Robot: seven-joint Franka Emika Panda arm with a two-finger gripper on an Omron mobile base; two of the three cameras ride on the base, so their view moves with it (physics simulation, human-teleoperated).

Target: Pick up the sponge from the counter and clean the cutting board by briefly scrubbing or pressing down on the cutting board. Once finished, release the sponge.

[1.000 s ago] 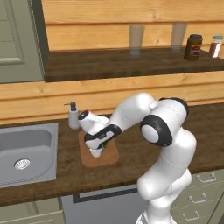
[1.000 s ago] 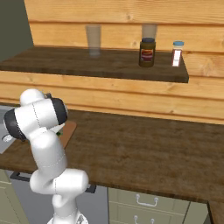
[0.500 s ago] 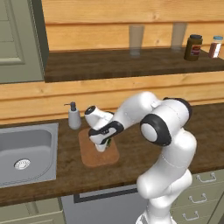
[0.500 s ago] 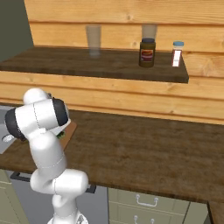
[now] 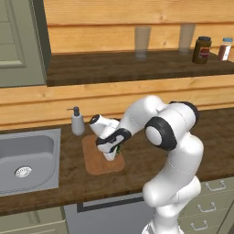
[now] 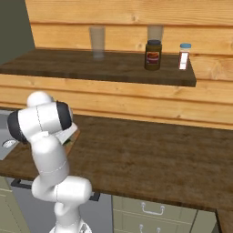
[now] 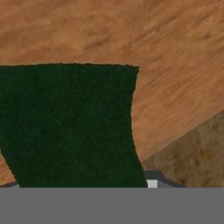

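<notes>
The light brown cutting board (image 5: 97,164) lies on the dark wood counter (image 5: 68,180) just right of the sink. My gripper (image 5: 112,153) points down over the board's right half, shut on the sponge (image 5: 118,148), of which a green sliver shows beside the hand. In the hand view the sponge's dark green top (image 7: 70,127) sits close up, pinched inward at its sides, over the cutting board (image 7: 175,65) with a corner of counter (image 7: 199,159) beyond. From the right base view my own arm hides the hand; one edge of the cutting board (image 6: 74,136) peeks out on the counter (image 6: 150,154).
A grey sink (image 5: 27,160) is set into the counter at left. A soap dispenser (image 5: 77,122) stands behind the board. The upper shelf (image 6: 113,68) carries two glasses (image 6: 97,43), a jar (image 6: 153,55) and a shaker (image 6: 184,56). Drawers sit below the counter.
The hand has slid a little to the right across the cutting board, still carrying the sponge. Nothing else on the counter has shifted.
</notes>
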